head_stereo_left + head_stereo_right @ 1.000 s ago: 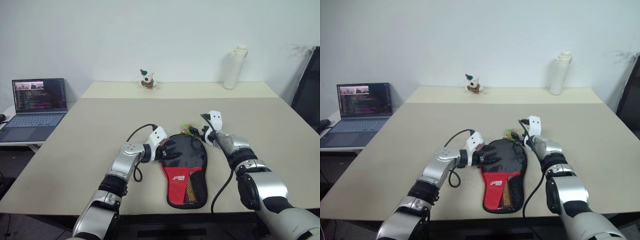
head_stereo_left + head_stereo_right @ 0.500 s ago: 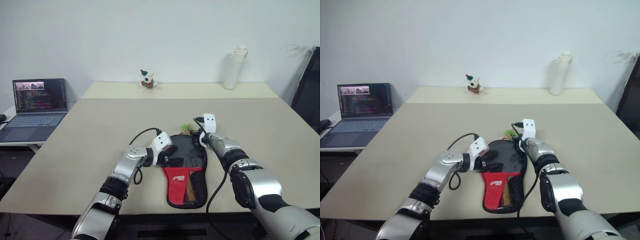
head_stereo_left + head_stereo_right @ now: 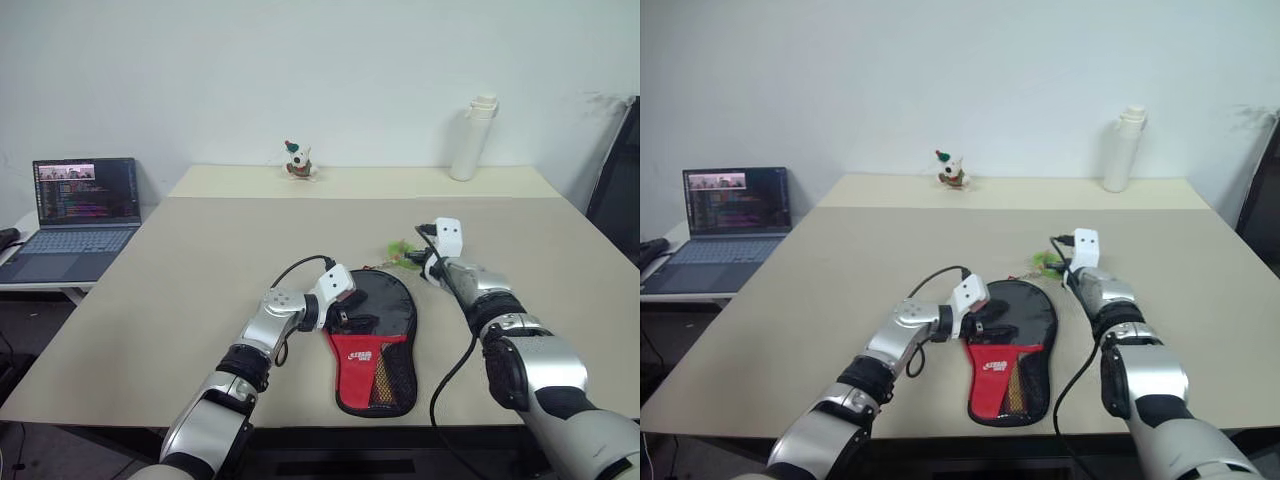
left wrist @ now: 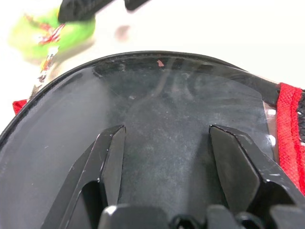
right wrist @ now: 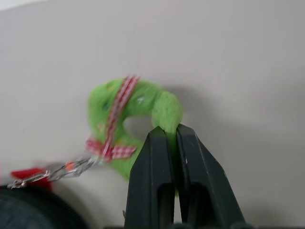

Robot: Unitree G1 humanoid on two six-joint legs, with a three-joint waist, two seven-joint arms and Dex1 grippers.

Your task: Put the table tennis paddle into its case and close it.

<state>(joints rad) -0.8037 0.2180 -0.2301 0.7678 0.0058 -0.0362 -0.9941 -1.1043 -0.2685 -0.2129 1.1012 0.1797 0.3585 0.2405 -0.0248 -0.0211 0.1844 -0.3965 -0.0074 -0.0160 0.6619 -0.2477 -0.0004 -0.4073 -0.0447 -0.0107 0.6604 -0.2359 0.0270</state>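
a beige table [image 3: 180,290] is filling the room in front of the robot. nearest the front edge, the case [image 3: 372,345] is lying flat, its red narrow end with the white logo and mesh pocket pointing toward the robot, its round black end pointing away. the table tennis paddle is not lying anywhere in the open, so it is most likely sitting inside already, though i cannot see it directly.

the left gripper [image 3: 349,318] is resting on the round black part of the case, its two fingers [image 4: 108,157] spread fairly wide and pressing the fabric flat, gripping nothing.

just past the case's far edge, the right gripper [image 5: 170,138] is pinching the green pompom pull [image 5: 128,107] with its fingers closed narrow on the fuzz. a short chain is running from the pull back to the case's rim.

my reading: the loading is finished, and the zipping shut is what is remaining.

farther back a white bottle [image 3: 470,137] and a small figurine [image 3: 295,159] are standing; a laptop [image 3: 75,200] is sitting off to the left.
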